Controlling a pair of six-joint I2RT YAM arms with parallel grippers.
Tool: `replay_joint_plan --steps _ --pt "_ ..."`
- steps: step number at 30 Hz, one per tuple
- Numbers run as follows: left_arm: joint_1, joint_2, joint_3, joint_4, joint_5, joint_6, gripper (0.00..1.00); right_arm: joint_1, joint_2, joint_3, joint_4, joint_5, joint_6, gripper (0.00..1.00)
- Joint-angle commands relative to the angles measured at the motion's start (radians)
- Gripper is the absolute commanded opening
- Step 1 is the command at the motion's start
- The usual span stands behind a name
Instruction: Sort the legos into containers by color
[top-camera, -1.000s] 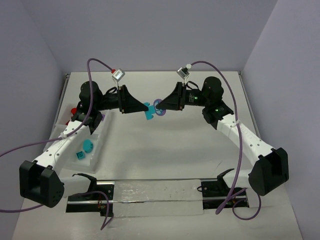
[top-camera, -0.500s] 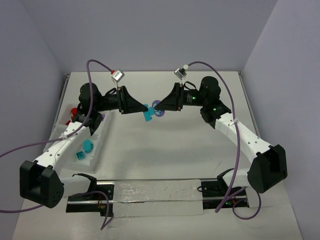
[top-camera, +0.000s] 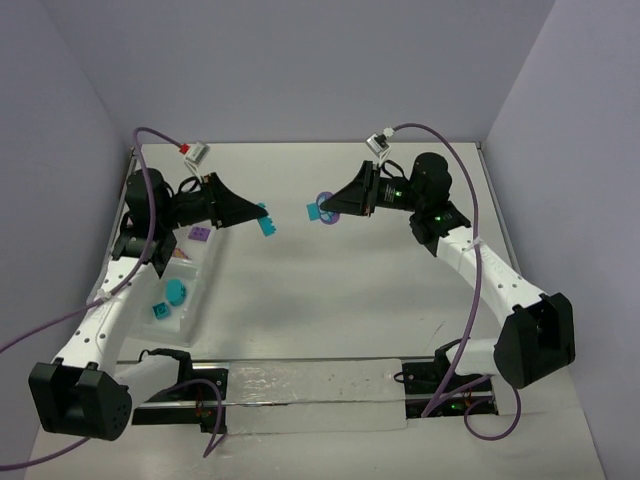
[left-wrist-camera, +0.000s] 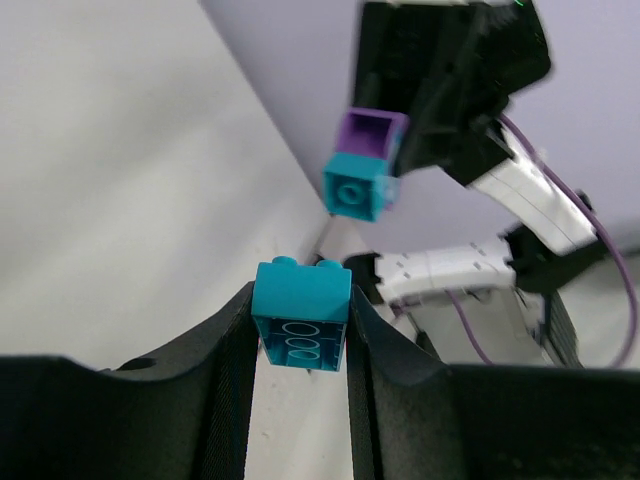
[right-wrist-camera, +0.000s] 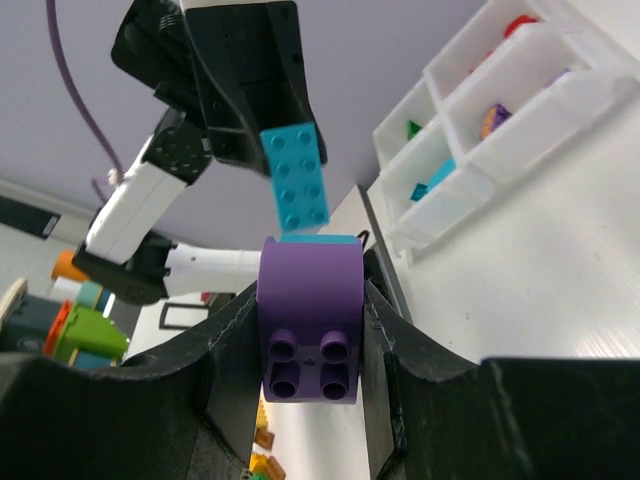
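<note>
While both arms hold their loads in the air above the far half of the pale table (top-camera: 330, 300), you can read the grips from the wrist views. The left gripper (top-camera: 256, 216) is closed narrowly on a single cyan studded plastic brick (left-wrist-camera: 300, 315), pinched by its side walls so that the studs stand clear of the fingers. The right gripper (top-camera: 330, 207) is clamped tight on a stacked pair (right-wrist-camera: 310, 320): a purple round-backed brick with a cyan brick joined to it. Its fingers press on the purple part only.

The two grippers face each other nose to nose, their bricks near but not touching. This posture probably suits splitting a stack, one arm anchoring while the other pulls. The pair likely needs another split, since its colours belong in different compartments.

The clear divided plastic tray (top-camera: 200, 300) lies along the table's left edge, within the left arm's reach, and other cyan pieces (top-camera: 176, 291) lie in a near compartment. The single brick probably goes there.

No brand, label or writing can be read on the bricks, tray or grippers.
</note>
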Motion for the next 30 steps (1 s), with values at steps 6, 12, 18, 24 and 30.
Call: replay_joint_plan --steps 6,12,18,24,30 --pt "0.147 -0.044 0.167 -0.863 -0.922 0.129 0.00 -0.020 -0.067 0.062 -0.271 0.082 -0.202 0.00" --pt "0.239 -0.119 0.095 -1.093 -1.339 0.038 0.00 -0.022 -0.064 0.074 -0.269 0.076 -0.195 0.00" --pt "0.304 -0.119 0.015 -1.086 -1.402 0.011 0.00 -0.020 -0.064 0.050 -0.241 0.075 -0.165 0.00" --pt "0.326 -0.078 -0.012 -1.017 -1.323 0.053 0.05 -0.020 -0.100 0.009 -0.214 0.081 -0.153 0.00" --pt "0.326 -0.051 -0.024 -0.990 -1.285 0.053 0.58 -0.022 -0.116 0.006 -0.237 0.085 -0.179 0.00"
